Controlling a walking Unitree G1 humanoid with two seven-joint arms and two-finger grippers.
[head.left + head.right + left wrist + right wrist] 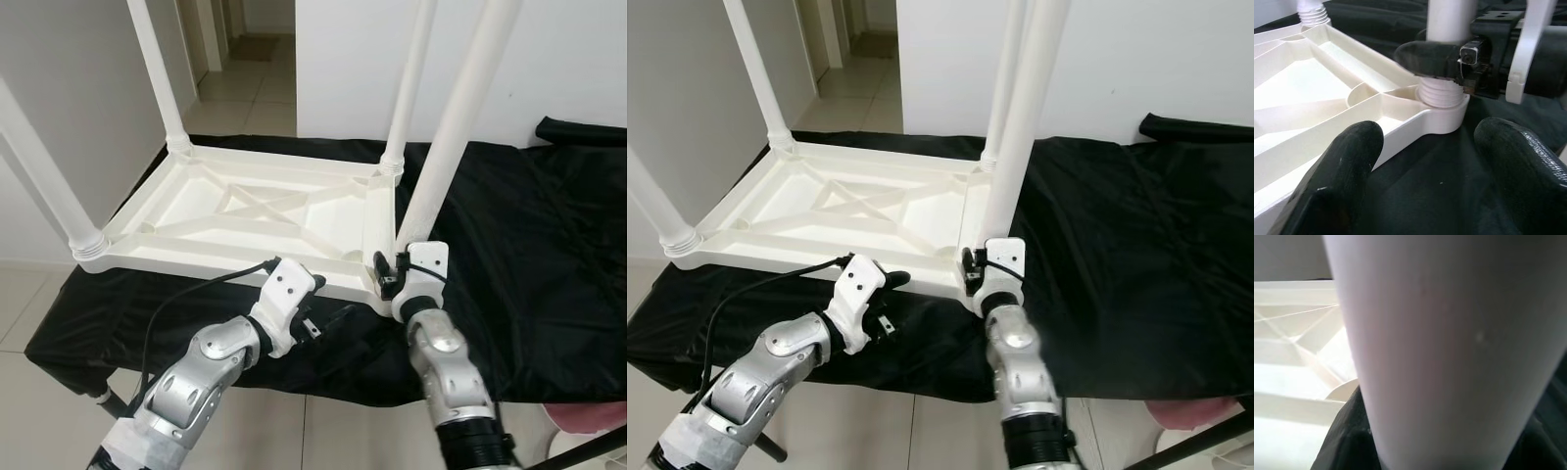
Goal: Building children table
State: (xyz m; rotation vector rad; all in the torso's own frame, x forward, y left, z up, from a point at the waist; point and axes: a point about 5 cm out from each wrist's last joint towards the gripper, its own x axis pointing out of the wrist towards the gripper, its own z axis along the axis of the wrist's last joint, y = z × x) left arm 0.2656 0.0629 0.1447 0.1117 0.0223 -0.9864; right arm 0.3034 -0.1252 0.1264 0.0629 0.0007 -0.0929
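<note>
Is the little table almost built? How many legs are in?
Nearly. The white tabletop lies upside down on the black cloth, and three legs already stand in its corners. The right gripper is clamped on the fourth leg at the near corner socket, where some screw thread shows. The left gripper hovers open nearby. Left: seat that leg, then flip the table.

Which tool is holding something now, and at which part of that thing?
The right tool grips the near white table leg low, just above its threaded base. The left tool is open, holding nothing.
</note>
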